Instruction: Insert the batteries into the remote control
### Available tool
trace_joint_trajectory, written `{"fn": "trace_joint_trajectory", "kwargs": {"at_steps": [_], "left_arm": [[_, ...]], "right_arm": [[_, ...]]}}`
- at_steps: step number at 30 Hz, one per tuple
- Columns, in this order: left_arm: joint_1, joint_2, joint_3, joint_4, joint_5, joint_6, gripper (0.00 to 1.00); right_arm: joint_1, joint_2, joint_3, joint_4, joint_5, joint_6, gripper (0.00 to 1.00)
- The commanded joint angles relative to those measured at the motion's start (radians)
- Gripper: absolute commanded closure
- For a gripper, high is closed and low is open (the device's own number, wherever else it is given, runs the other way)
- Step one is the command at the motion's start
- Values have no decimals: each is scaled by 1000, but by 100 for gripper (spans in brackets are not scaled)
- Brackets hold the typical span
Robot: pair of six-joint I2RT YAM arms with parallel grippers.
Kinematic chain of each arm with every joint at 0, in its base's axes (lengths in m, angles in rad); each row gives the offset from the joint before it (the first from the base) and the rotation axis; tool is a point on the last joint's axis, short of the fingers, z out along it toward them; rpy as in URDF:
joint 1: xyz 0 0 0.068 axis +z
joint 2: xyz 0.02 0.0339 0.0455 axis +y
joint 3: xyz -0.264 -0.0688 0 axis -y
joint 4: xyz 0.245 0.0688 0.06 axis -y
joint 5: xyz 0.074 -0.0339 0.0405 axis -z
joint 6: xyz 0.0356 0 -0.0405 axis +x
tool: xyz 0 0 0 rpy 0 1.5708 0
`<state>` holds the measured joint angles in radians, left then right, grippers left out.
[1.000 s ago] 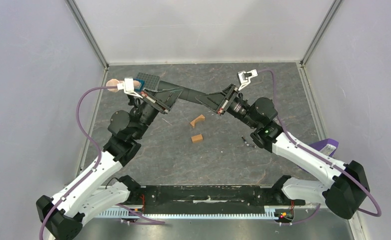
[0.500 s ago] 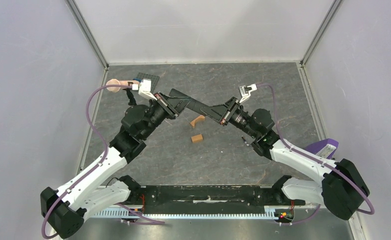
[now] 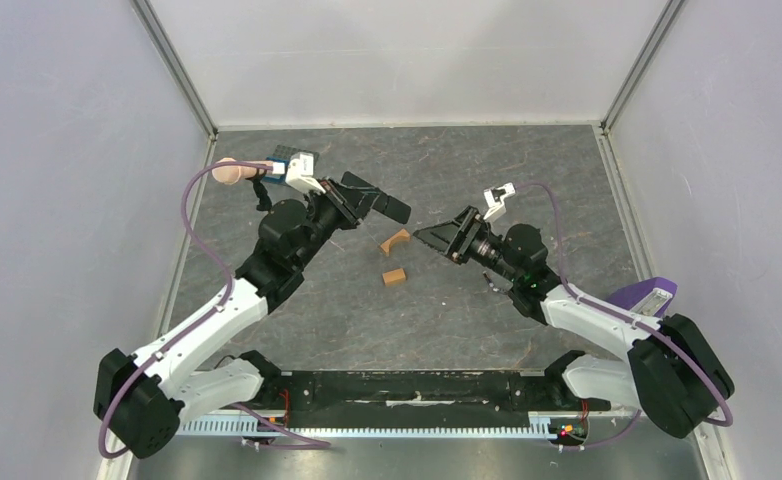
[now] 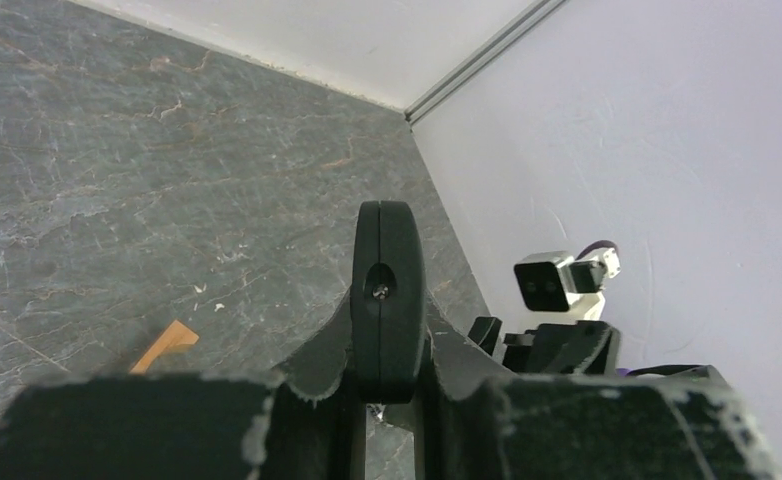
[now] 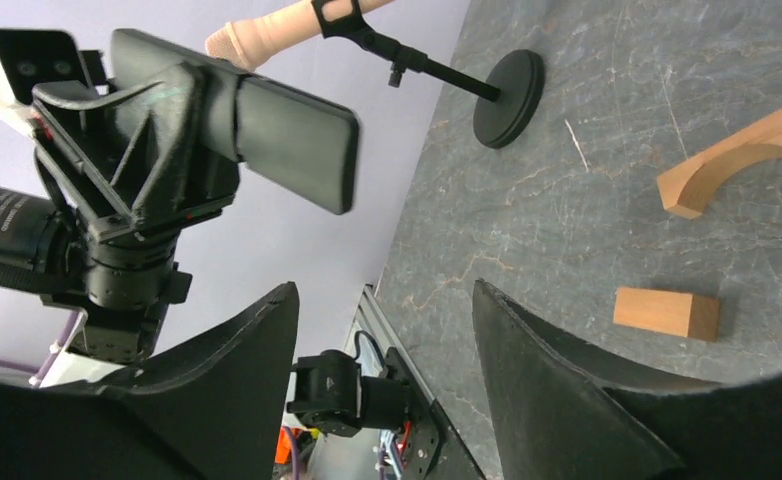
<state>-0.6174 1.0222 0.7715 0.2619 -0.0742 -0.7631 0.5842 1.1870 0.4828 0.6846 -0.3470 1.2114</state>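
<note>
Gripping the remote control [image 3: 375,203] — left jaws; orange blocks [image 3: 395,277] nearby, microphone [image 3: 229,172] behind.

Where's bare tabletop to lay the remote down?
Bare table lies far right, beyond the right gripper, and near, between the orange block and the arms' base rail. Crowded: the middle around the arched block, and the far-left corner by the microphone.

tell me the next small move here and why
Probably send the right gripper off to fetch a battery: its jaws stand open and empty, clear of the remote control, which the left gripper holds clamped in the air.
</note>
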Motion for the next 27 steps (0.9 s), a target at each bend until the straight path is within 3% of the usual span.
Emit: {"fn": "trace_joint_trajectory", "kwargs": {"at_steps": [1, 5, 13, 22, 27], "left_arm": [[-1, 29, 35, 78, 0, 43, 98], [-1, 39, 50, 70, 21, 24, 98], [-1, 52, 41, 78, 120, -17, 98], [-1, 112, 71, 117, 242, 62, 98], [-2, 125, 83, 120, 251, 90, 98]], "right_arm": [[-9, -16, 23, 84, -34, -68, 26], [-10, -15, 57, 92, -30, -94, 14], [-9, 99, 131, 141, -24, -68, 7], [-9, 175, 143, 155, 5, -51, 7], [-9, 180, 115, 145, 19, -43, 13]]}}
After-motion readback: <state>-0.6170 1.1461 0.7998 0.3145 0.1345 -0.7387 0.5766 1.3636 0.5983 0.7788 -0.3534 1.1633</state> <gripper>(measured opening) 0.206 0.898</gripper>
